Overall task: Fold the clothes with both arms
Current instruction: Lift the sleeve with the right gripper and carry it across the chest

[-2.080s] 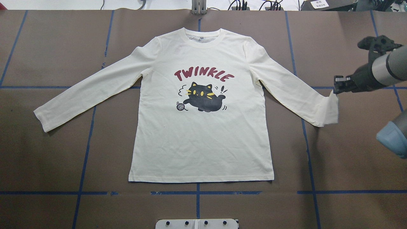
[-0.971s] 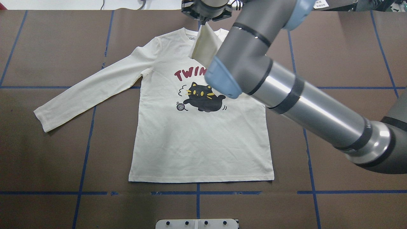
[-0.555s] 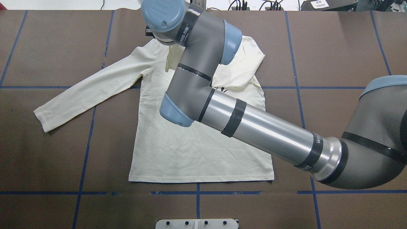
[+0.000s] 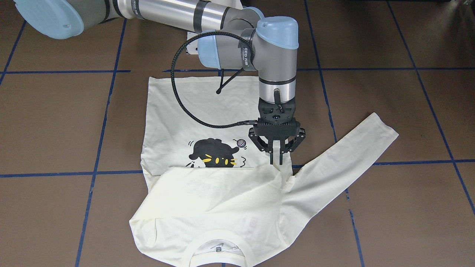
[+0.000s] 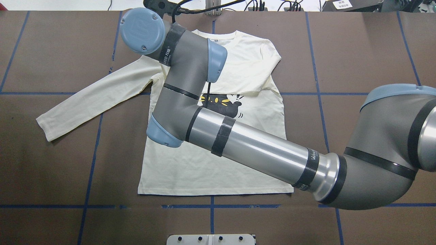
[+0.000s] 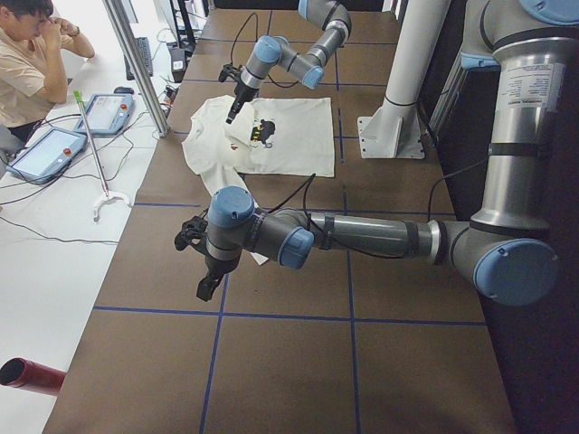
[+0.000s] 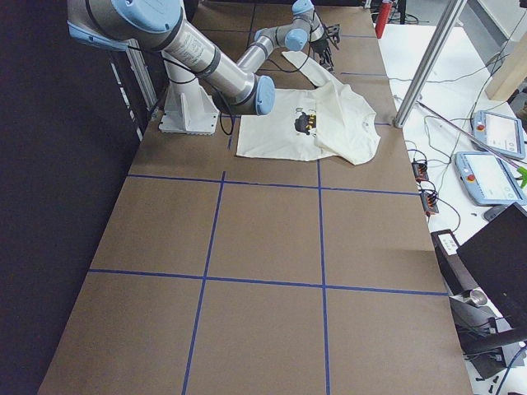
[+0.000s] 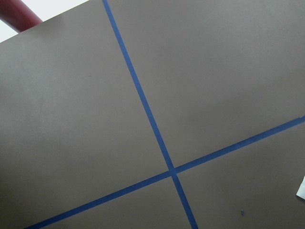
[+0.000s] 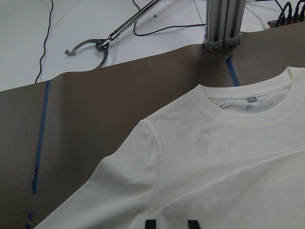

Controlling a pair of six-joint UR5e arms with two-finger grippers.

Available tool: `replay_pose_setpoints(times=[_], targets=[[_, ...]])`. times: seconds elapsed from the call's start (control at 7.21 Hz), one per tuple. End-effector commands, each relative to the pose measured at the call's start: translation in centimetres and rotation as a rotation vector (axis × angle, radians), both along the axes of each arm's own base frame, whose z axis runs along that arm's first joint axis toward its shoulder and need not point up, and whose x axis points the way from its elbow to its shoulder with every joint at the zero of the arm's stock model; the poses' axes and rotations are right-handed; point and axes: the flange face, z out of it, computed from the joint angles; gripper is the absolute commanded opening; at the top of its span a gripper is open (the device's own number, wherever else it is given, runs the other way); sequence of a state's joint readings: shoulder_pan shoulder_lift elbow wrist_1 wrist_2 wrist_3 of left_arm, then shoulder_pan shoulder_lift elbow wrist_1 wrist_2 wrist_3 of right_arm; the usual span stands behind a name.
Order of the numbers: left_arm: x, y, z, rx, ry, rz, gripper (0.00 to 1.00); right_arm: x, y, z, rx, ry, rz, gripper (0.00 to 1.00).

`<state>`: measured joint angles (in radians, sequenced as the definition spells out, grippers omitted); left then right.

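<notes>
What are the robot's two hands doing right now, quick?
Left hand: cannot be told.
Right hand: fingers nearly together, just above the folded sleeve; whether it grips cannot be told.

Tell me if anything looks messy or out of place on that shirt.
Nothing damaged. The folded sleeve lies across the T-shirt chest, puckered at the shoulder, covering the top of the cat print. The other sleeve lies stretched out flat.

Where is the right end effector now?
In the front-facing view, the right end effector points down, right of the yarn ball print, at the folded sleeve's cuff.
</notes>
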<state>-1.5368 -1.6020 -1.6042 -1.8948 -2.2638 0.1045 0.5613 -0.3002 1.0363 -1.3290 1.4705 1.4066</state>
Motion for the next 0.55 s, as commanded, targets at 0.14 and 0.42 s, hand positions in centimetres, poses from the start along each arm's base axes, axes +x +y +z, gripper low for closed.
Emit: replay_pose_setpoints(times=[0.14, 0.42], targets=[[0.1, -0.4, -1.1, 0.033, 0.001, 0.003, 1.0, 1.4, -1.6, -2.0, -0.042, -0.037, 0.031, 1.0], [0.5, -1.5, -5.7, 0.253, 0.002, 0.007, 1.0, 8.5, -6.5, -1.1, -0.198, -0.017, -0.027, 1.0]])
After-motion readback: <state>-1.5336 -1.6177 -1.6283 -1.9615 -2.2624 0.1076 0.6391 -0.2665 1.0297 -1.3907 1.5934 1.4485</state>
